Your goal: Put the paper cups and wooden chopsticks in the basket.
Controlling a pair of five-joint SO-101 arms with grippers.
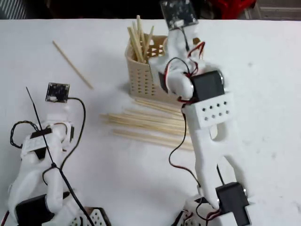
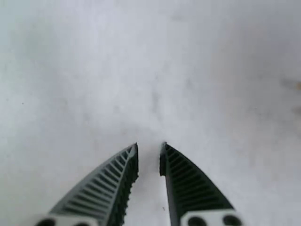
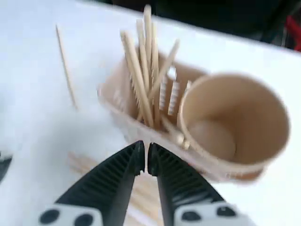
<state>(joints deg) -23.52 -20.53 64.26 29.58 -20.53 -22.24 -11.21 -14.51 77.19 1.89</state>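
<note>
At eight o'clock on the bench (image 1: 263, 70) sits the left arm (image 1: 37, 155), its jaws a narrow slit apart over bare white surface and holding nothing.

Up at ten o'clock a loose chopstick (image 1: 73, 64) lies flat and well apart from everything else. Its long axis runs from eleven to five.

Near the middle is a pile of chopsticks (image 1: 146, 125), flat and roughly parallel, just at six o'clock of the basket (image 1: 141, 80). Their long axis runs close to nine-to-three, dipping a little toward four.

The basket stands at twelve o'clock. A bundle of upright chopsticks (image 1: 138, 40) leans in its nine-o'clock end, tips fanned upward. A paper cup (image 3: 235, 117) sits mouth-up in the other end.

The right arm (image 1: 207, 122) stretches from six o'clock over the basket. Its jaws are pressed almost together with nothing between them, poised just above the basket's near rim.

By my reading, one load is in and the pile and the stray stick are yet to be packed, so the task is roughly midway. The next move calls for spreading the right jaws and lowering onto the pile. They should close across a stick's short axis, then tip it upright to clear the rim. The thin, round sticks may roll or slip from the grip.
</note>
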